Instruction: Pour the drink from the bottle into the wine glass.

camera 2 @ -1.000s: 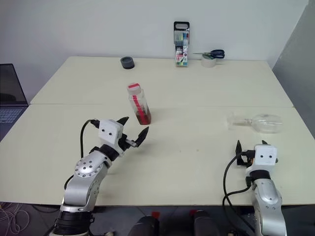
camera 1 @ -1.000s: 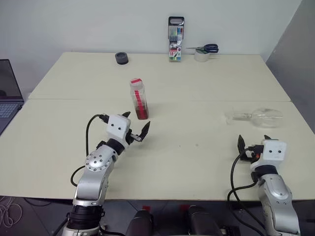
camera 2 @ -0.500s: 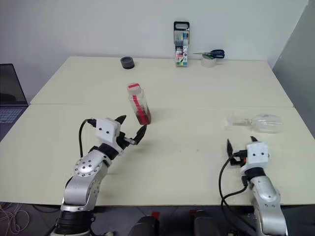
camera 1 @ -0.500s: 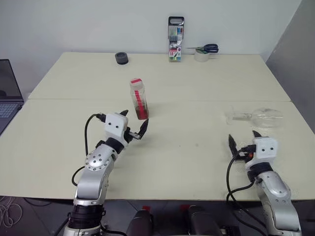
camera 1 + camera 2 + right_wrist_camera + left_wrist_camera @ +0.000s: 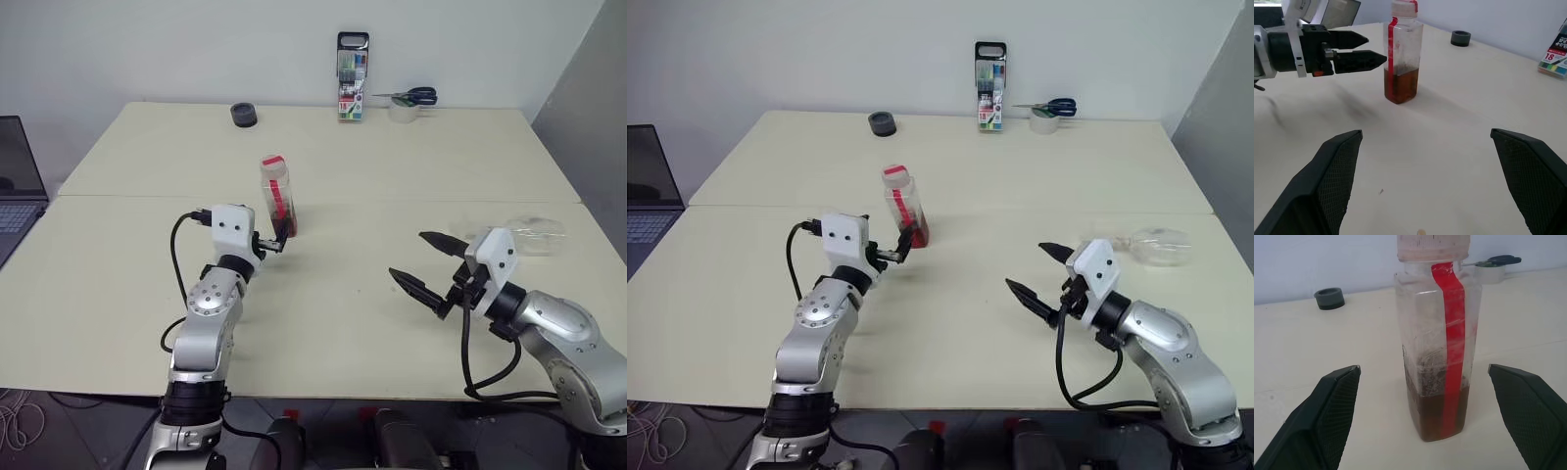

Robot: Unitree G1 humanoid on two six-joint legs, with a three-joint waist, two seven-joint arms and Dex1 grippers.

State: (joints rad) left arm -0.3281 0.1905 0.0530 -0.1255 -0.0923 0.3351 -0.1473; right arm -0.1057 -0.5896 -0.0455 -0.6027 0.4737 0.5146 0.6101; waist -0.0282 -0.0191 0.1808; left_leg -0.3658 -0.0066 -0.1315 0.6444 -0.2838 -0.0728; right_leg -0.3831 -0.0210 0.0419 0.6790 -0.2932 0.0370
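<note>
The bottle stands upright mid-table, clear with a pink-red cap and a red strip. The amber-brown drink fills its lower part. My left gripper is open and level, its fingertips just short of the bottle, which sits centred in the gap ahead of them. The wine glass lies on its side at the right, partly hidden behind my right wrist. My right gripper hovers open above the table, pointing left toward the bottle, with nothing in it.
A marker case stands at the table's far edge. Beside it, scissors rest on a tape roll. A dark grey ring lies at the far left. A laptop sits past the left edge.
My right arm rose and swung left from the table's near right edge, its gripper now pointing at the bottle. The left gripper crept forward to the bottle.
</note>
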